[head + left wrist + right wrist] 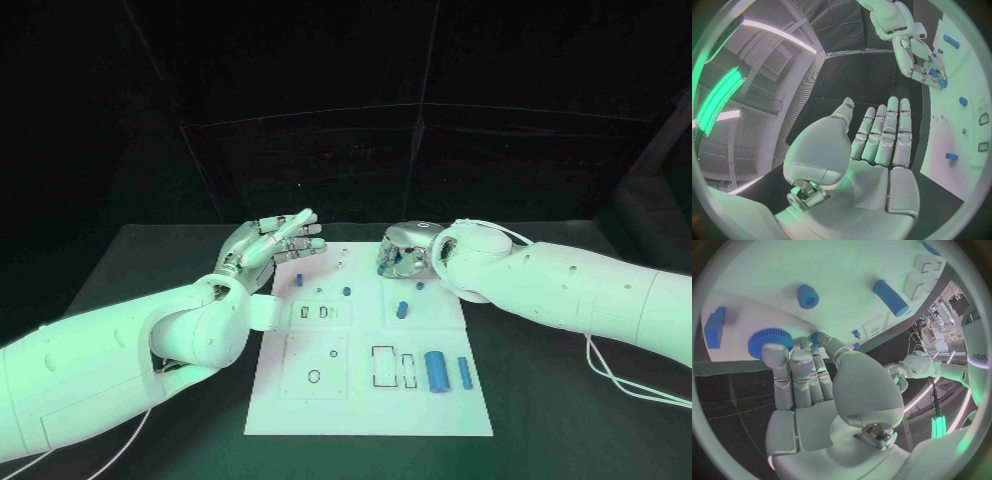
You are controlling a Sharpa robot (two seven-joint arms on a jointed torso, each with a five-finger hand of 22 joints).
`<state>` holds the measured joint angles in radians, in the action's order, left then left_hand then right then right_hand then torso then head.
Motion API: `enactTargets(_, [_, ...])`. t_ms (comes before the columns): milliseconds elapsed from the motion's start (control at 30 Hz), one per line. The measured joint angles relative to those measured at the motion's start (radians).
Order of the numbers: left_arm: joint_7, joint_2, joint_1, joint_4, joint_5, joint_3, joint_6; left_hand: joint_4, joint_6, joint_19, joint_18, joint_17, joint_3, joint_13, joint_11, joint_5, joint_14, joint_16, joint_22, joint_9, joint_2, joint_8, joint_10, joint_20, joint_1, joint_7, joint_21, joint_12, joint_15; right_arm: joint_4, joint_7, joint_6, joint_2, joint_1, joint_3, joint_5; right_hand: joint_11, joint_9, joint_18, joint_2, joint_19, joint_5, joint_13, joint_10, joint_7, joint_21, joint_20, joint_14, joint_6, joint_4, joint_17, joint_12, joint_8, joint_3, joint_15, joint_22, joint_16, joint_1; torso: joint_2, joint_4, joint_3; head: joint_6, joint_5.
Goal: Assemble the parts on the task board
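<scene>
The white task board (368,400) lies in the middle of the black table. My left hand (267,242) hovers at the board's far left corner, fingers straight and apart (882,132), holding nothing. My right hand (407,252) reaches down onto the board's far right part. There its thumb and a finger pinch a small blue part (816,336), right beside a blue toothed gear (767,340). The left wrist view shows that right hand (917,57) with blue at its fingertips. A thick blue cylinder (434,371) and a thin blue rod (464,373) lie on the board's near right.
Small blue pegs stand on the board at its far left (299,281), middle (346,291) and right (402,308). Empty cut-outs (384,366) sit near the cylinder. A blue block (714,327) lies beside the gear. Black table surrounds the board; white cables (620,385) trail at the right.
</scene>
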<state>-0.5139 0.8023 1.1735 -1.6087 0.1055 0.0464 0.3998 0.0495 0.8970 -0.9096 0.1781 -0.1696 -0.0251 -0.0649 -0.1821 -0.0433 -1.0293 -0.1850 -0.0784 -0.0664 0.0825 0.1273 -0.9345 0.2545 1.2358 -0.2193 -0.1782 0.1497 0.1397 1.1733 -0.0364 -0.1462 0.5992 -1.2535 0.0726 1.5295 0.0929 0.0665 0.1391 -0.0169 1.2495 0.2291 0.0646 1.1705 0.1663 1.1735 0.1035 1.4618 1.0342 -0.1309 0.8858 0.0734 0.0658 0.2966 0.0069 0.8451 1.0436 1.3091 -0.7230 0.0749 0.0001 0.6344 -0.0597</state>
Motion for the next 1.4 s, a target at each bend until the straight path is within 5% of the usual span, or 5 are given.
enactTargets(400, [0.003, 0.0, 0.0, 0.002, 0.0, 0.0, -0.002, -0.003, 0.0, -0.007, 0.0, -0.001, 0.003, 0.0, 0.0, 0.0, 0.0, 0.004, 0.001, 0.0, 0.0, -0.004, 0.0, 0.0, 0.0, 0.0, 0.0, -0.004, 0.0, 0.018, -0.002, -0.033, 0.01, 0.002, 0.001, -0.005, -0.011, 0.004, 0.0, -0.009, 0.032, -0.002, 0.004, 0.039, -0.013, 0.067, -0.004, 0.004, 0.034, 0.031, 0.088, 0.0, 0.007, 0.035, -0.004, 0.091, 0.089, -0.009, -0.002, -0.0021, 0.002, 0.002, -0.001])
enactTargets(533, [0.004, 0.002, 0.0, 0.004, 0.0, 0.0, -0.002, -0.003, 0.0, -0.007, 0.0, -0.002, 0.003, 0.0, 0.0, 0.0, 0.0, 0.004, 0.001, 0.0, 0.0, -0.003, 0.0, 0.0, 0.0, 0.0, 0.0, -0.004, 0.0, 0.041, -0.006, -0.067, 0.019, 0.002, 0.001, -0.019, -0.016, 0.004, -0.016, -0.015, 0.045, 0.011, 0.004, 0.044, -0.014, 0.093, -0.005, 0.007, 0.043, 0.047, 0.119, 0.0, 0.006, 0.045, -0.007, 0.127, 0.12, -0.015, -0.002, -0.0026, 0.002, 0.0, -0.002])
enactTargets(667, [0.005, 0.002, 0.001, 0.005, 0.001, 0.0, -0.003, -0.003, 0.0, -0.007, 0.0, -0.002, 0.003, 0.0, 0.0, 0.0, 0.0, 0.004, 0.002, 0.0, 0.0, -0.003, 0.0, 0.0, 0.0, 0.0, 0.004, -0.004, 0.0, 0.052, -0.02, -0.098, 0.016, 0.003, -0.022, -0.039, -0.016, 0.004, -0.016, -0.015, 0.052, 0.011, 0.004, 0.045, -0.018, 0.104, -0.005, 0.003, 0.047, 0.055, 0.135, 0.0, 0.005, 0.053, -0.011, 0.145, 0.134, -0.015, -0.002, -0.0025, 0.0016, -0.002, -0.004])
enactTargets(800, [0.006, 0.004, 0.001, 0.005, 0.003, 0.0, -0.003, -0.006, 0.0, -0.007, 0.0, -0.002, 0.006, 0.0, 0.0, 0.0, 0.0, 0.004, 0.002, 0.0, 0.005, -0.003, 0.0, 0.0, 0.005, 0.0, 0.004, -0.004, 0.0, 0.049, -0.039, -0.125, 0.006, 0.001, -0.03, -0.054, -0.016, 0.004, -0.016, -0.019, 0.052, 0.011, 0.004, 0.052, -0.018, 0.107, -0.005, 0.003, 0.047, 0.061, 0.14, 0.0, 0.005, 0.054, -0.011, 0.15, 0.14, -0.019, -0.003, 0.0, 0.0015, -0.004, -0.005])
enactTargets(1400, [0.008, -0.001, 0.002, 0.015, 0.008, 0.0, -0.002, -0.006, 0.0, -0.007, 0.0, -0.003, 0.005, 0.0, 0.0, 0.0, 0.0, 0.008, 0.003, 0.0, 0.005, -0.007, 0.0, 0.0, 0.005, 0.0, 0.004, -0.004, 0.0, -0.072, -0.101, -0.18, -0.115, 0.0, -0.037, -0.081, -0.016, 0.004, -0.015, -0.015, 0.052, 0.015, 0.004, 0.051, -0.018, 0.112, -0.005, 0.003, 0.046, 0.068, 0.147, 0.0, 0.008, 0.061, -0.011, 0.157, 0.147, -0.023, -0.005, 0.0044, 0.0013, -0.007, 0.009])
